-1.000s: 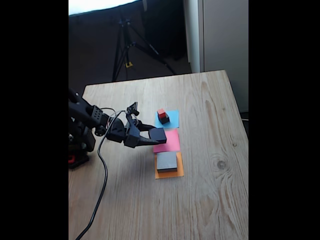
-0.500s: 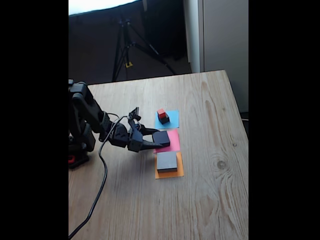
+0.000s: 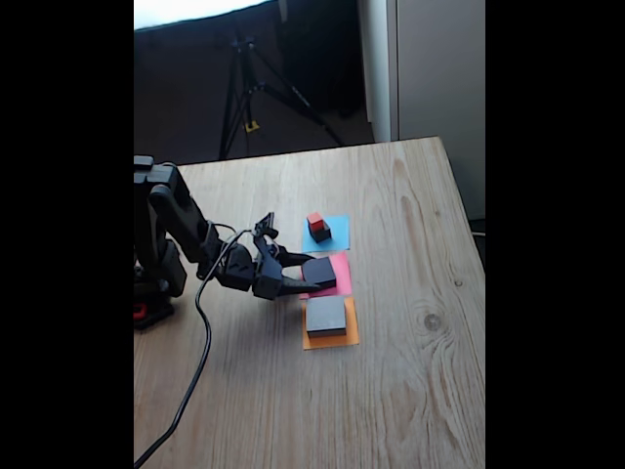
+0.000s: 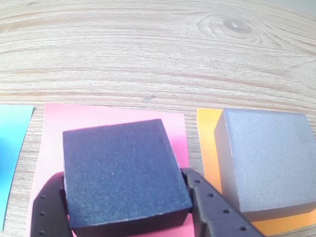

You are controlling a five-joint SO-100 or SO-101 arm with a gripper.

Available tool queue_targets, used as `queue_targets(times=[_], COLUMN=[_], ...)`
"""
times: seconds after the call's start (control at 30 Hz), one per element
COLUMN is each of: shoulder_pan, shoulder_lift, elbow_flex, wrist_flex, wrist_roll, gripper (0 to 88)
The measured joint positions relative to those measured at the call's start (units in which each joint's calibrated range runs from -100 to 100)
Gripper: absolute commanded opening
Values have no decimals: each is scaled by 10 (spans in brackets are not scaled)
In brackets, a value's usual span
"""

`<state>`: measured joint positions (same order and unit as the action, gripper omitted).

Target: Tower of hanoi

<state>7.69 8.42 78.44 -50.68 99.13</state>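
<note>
My gripper [image 3: 314, 277] is shut on the black slab [image 3: 319, 271] and holds it low over the pink paper square [image 3: 338, 280]. In the wrist view the black slab [image 4: 123, 173] sits between both fingers [image 4: 212, 210] above the pink square [image 4: 113, 112]. The grey slab [image 3: 326, 316] rests on the orange paper square [image 3: 330, 340], close beside the held slab; the grey slab [image 4: 266, 160] is at the right of the wrist view. On the blue paper square [image 3: 337, 233] stands the small black cube [image 3: 319, 233] with the tiny red cube [image 3: 314, 221] on top.
The arm's base [image 3: 154, 274] stands at the table's left edge, with a black cable [image 3: 195, 362] trailing toward the front. A tripod [image 3: 249, 88] stands on the dark floor behind the wooden table [image 3: 410, 371].
The gripper has carried the black slab a little to the right and downward, from beside the pink square to low over it. The arm's elbow has risen.
</note>
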Motion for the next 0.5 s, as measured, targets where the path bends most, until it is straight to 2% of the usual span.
queue_targets(times=[0.13, 0.5], shoulder_pan=[1, 1], shoulder_lift=[0, -1], elbow_flex=[0, 1], wrist_flex=[0, 0], wrist_roll=[0, 0], gripper=[316, 342])
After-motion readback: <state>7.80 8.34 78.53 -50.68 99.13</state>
